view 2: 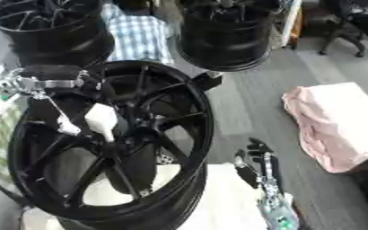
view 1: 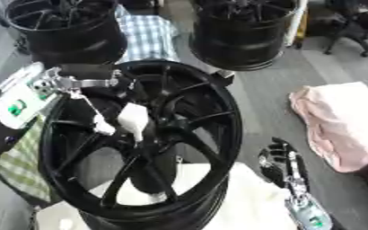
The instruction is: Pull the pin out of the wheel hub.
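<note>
The left hand is reaching into the middle of the black wheel with its fingers open toward something white there, maybe the pin, while the right hand is resting open below and beside it.

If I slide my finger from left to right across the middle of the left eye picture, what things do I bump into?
Left hand reaching into the big black wheel → right hand, open, fingers up → pink cloth.
</note>
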Controlling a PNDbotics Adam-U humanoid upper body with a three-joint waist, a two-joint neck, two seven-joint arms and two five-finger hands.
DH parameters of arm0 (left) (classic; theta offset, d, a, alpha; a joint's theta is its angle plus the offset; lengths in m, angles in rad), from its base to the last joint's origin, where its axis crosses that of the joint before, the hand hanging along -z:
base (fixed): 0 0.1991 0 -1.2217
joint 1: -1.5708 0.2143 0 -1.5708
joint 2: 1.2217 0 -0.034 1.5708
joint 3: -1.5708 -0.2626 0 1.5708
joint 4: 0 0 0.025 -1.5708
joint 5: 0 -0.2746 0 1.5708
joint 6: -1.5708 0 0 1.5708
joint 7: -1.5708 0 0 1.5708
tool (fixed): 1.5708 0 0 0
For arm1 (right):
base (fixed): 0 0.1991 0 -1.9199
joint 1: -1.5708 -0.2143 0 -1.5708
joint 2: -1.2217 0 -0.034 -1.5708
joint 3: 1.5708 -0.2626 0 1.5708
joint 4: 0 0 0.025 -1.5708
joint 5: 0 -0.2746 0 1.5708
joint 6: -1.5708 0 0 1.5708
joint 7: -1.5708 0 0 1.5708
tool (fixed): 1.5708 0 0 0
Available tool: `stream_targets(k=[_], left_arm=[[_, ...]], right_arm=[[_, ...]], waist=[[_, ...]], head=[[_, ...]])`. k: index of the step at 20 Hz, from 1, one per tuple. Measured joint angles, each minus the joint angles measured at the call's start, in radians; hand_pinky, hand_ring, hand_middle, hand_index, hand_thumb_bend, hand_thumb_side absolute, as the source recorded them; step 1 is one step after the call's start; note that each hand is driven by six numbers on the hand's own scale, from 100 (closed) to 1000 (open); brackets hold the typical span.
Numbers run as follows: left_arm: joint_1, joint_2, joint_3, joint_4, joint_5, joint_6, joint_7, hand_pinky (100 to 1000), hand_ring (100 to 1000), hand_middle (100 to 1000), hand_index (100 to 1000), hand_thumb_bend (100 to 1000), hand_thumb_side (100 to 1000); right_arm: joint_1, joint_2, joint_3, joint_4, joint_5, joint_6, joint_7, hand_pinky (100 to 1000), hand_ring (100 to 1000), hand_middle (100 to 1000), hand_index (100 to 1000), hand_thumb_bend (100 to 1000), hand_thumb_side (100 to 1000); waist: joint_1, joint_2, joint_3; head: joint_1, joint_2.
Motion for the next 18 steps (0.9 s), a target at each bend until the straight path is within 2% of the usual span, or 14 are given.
stream_targets(k=[3, 8, 18], left_arm=[[0.000, -0.001, -0.001, 0.001, 0.011, -0.001, 0.001, 795, 745, 683, 792, 456, 395], [0.000, -0.001, -0.004, -0.001, 0.053, 0.006, -0.006, 780, 708, 568, 692, 372, 385], [0.001, 0.013, -0.002, -0.056, 0.145, 0.040, -0.040, 766, 663, 489, 608, 203, 357]], right_arm=[[0.000, 0.000, 0.000, 0.000, 0.000, 0.000, 0.000, 743, 731, 688, 836, 100, 131], [0.000, 0.000, 0.000, 0.000, 0.000, -0.001, 0.000, 743, 731, 688, 836, 100, 131], [0.000, 0.000, 0.000, 0.000, 0.000, -0.001, 0.000, 744, 730, 688, 836, 100, 132]], waist=[[0.000, 0.000, -0.001], [0.000, 0.000, -0.001], [0.001, 0.000, 0.001]], head=[[0.000, 0.000], [0.000, 0.000], [0.000, 0.000]])
